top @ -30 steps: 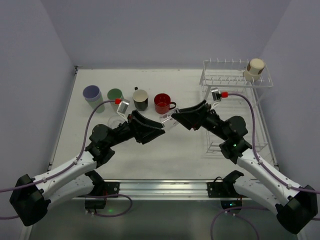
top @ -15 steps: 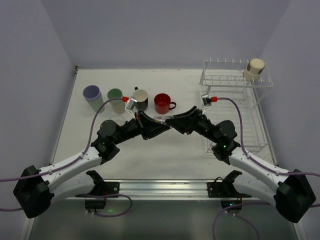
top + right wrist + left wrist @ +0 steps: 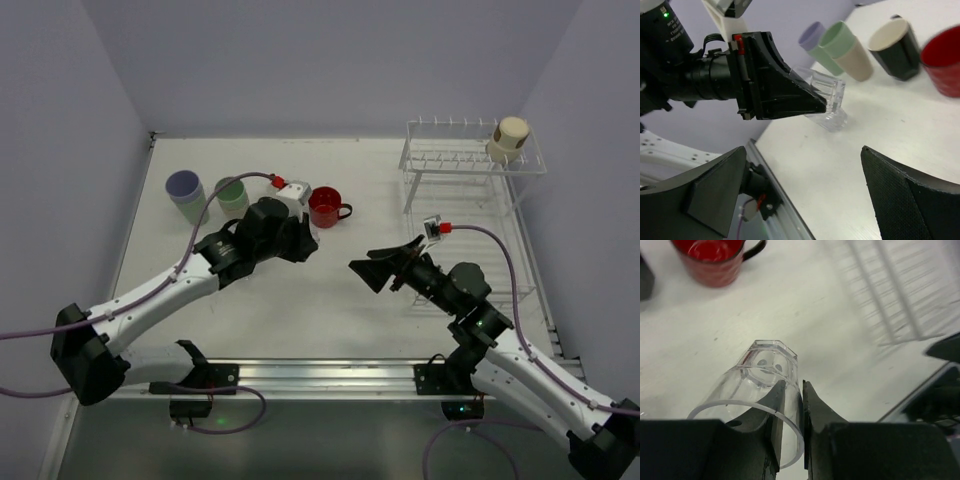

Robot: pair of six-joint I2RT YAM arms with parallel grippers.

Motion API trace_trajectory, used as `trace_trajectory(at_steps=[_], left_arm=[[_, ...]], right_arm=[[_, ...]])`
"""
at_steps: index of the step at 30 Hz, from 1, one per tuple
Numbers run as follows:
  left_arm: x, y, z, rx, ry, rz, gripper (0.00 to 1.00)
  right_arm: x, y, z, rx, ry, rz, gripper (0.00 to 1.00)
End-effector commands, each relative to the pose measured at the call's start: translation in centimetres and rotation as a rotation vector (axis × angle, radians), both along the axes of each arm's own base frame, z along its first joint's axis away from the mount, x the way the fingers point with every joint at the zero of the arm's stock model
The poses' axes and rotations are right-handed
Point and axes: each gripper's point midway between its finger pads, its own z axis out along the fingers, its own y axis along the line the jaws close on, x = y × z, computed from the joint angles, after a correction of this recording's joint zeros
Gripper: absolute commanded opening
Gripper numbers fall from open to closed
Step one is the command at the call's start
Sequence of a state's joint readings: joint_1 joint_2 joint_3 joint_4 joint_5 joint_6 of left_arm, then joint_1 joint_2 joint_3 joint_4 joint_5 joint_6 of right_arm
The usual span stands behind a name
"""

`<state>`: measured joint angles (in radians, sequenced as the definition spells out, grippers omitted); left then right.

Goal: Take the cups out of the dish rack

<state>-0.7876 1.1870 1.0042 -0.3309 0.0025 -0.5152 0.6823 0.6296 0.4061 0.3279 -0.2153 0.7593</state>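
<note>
Top: beige tumbler sits on the dish rack top tier, far right of both grippers; grip not visible here.
Left wrist: left gripper pinches the clear glass by its wall, with the red mug ahead-left.
Right wrist: right gripper spread wide, empty, with the glass just ahead.

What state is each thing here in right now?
left gripper: shut on clear glass
clear glass: tilted, wall pinched
right gripper: open, empty
red mug: upright on table
black mug: upright on table
lavender tumbler: upright on table
green tumbler: upright on table
beige cup: on dish rack's top tier
</note>
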Motion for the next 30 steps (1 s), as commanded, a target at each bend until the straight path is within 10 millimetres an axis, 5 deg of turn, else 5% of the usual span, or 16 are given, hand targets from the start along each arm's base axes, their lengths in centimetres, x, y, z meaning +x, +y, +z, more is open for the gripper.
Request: trace_trajectory(at_steps=[1,7,18,23,30], left_arm=[[-0.3,4.3,-5.6,0.373,0.092,0.003,0.00],[1.0,5.0,-9.6,0.575,0.160,-0.016,0.00],[1.2,6.1,-16.9,0.778,0.281,-0.058,0.07],[1.5,6.7,-17.3,0.802,0.286,-0.035,0.25],[2.4,6.6,-14.0,0.743,0.208,0.018,0.59]], right_arm=[[0.5,-2.5,-5.3,-0.185,0.071,-0.122,0.99],[0.1,-4.9,-6.3,-0.238,0.068,-0.199,0.99],[0.2,-5.4,-7.0,-0.269,0.085,-0.224,0.99],[0.2,-5.8,-5.9,-0.253,0.066,-0.243,0.99],[1.1,-6.1,-3.2,-0.262,0.029,-0.281,0.99]])
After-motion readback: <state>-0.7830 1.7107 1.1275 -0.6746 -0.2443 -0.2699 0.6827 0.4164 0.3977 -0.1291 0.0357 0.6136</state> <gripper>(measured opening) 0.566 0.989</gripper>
